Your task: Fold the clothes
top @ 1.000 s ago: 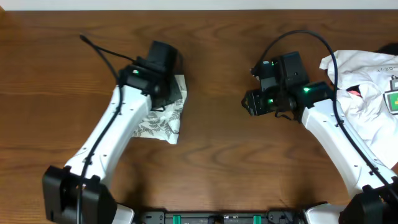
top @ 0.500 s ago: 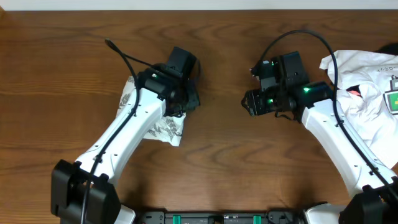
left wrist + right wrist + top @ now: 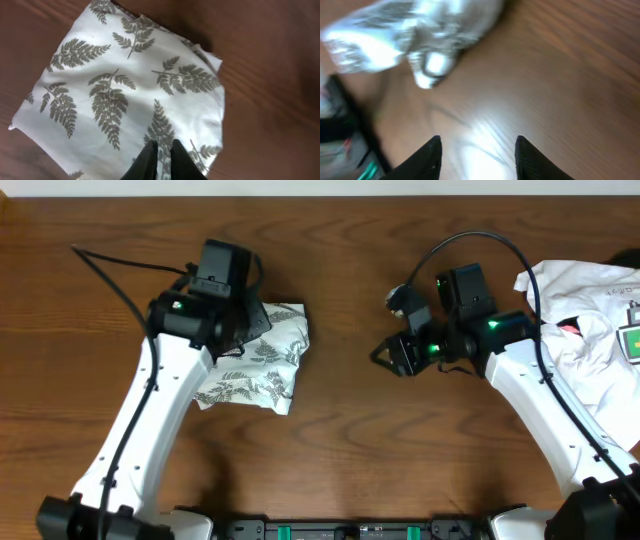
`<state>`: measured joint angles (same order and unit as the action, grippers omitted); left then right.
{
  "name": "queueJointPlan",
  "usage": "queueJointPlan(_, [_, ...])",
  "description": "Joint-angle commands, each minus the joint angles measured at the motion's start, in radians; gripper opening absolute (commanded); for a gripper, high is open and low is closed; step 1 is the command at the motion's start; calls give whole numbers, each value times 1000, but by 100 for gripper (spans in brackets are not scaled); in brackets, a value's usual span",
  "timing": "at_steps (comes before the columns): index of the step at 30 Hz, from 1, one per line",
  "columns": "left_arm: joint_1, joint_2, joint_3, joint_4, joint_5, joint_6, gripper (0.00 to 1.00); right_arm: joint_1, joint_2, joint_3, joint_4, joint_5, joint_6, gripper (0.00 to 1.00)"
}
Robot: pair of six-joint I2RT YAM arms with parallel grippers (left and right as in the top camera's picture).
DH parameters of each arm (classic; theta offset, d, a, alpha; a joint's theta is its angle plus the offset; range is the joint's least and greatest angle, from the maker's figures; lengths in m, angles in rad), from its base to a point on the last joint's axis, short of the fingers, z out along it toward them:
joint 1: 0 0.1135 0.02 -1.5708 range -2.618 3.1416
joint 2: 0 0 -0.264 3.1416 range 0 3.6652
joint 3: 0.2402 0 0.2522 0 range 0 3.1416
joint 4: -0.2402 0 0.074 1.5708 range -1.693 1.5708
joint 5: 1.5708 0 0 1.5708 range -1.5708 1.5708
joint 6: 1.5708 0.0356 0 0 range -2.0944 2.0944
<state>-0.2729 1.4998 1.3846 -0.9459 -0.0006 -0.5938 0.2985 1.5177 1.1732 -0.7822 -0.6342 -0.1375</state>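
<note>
The desk (image 3: pixel 340 440) carries a plain white garment (image 3: pixel 585 310) at its right edge. The clothes (image 3: pixel 262 368), a compact fern-printed square, lie left of centre. The left pincer (image 3: pixel 162 149) is closed, its tips over the clothes. The right pincer (image 3: pixel 477 150) stands open above bare desk.

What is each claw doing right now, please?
Left claw: closed over the fern-print garment, no fabric visibly pinched.
Right claw: open, empty.

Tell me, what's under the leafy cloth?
The brown wooden table shows around the folded leafy cloth, so the cloth lies on that. Whether anything hides beneath cannot be seen, because the cloth covers it.
</note>
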Motion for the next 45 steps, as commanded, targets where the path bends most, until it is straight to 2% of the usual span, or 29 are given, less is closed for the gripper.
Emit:
queueJointPlan(1, [1,55,-53,-10,-27,17,11,31,-6,8,16,-201,-80,42])
queueJointPlan(3, [3,95,-73,-13,1,17,11,48,-6,8,30,-207,-80,43])
queueJointPlan(5, [2,131,-88,-21,100,18,6,58,-6,8,36,-203,-80,44])
queueJointPlan(9, [-2,191,-129,-32,248,17,6,58,-6,8,39,-200,-80,45])
queueJointPlan(12, [-13,226,-167,-21,249,17,6,58,-6,8,39,-200,-80,45])
queueJointPlan(17, [-12,266,-266,122,227,17,6,58,-6,8,36,-201,-76,45])
queueJointPlan(22, [-11,267,-280,191,183,37,6,58,-6,8,27,-201,-76,45])
queueJointPlan(29, [-11,182,-209,111,183,101,6,58,-6,8,31,-200,-77,51])
queueJointPlan(32, [-11,82,-193,89,121,108,6,58,-6,8,45,-180,-59,43])
queueJointPlan(35, [-11,-29,-193,78,-64,107,6,59,-6,8,96,-140,41,28])
queueJointPlan(38, [4,-104,-193,94,-209,107,11,72,-6,8,166,-140,55,22])
queueJointPlan(45, [96,-84,-193,126,-217,108,9,171,35,8,324,-140,54,17])
